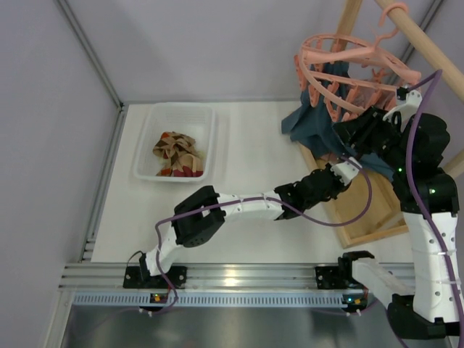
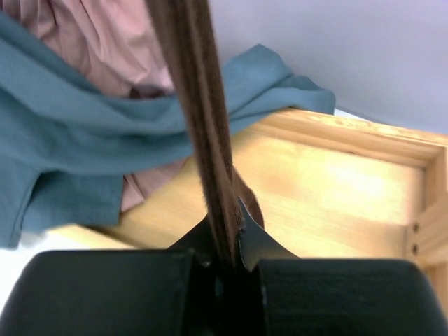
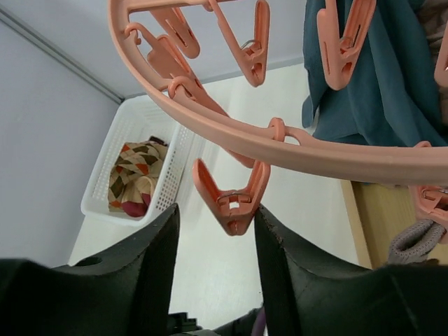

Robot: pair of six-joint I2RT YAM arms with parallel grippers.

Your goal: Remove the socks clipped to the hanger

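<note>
We see left gripper clenched on dark brown sock, wooden frame just right. Right gripper fingers parted, hanger clip between them, contact unclear; bare table beyond.

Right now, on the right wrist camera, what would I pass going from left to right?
White basket with the socks in it → salmon clip dangling from the hanger ring, low in the middle → teal cloth hanging at the right.
</note>
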